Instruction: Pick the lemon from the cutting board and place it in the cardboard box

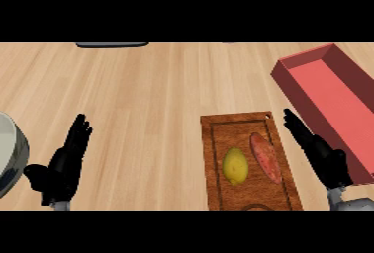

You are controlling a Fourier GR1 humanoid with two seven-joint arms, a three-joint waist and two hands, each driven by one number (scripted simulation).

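Observation:
A yellow lemon (235, 166) lies on the brown cutting board (219, 133), left of a reddish oblong vegetable (265, 157). The box (330, 94) is a red-pink open container at the upper right, reaching down past the board's right side. My right hand (319, 154) stands open with straight fingers between the board's right edge and the box, apart from the lemon. My left hand (64, 164) rests open at the lower left, fingers up, far from the board.
A grey-white round vessel (10, 153) is cut off by the left edge, close to my left hand. A dark flat object (112, 45) lies at the counter's far edge. Bare wooden counter (146, 99) spans the middle.

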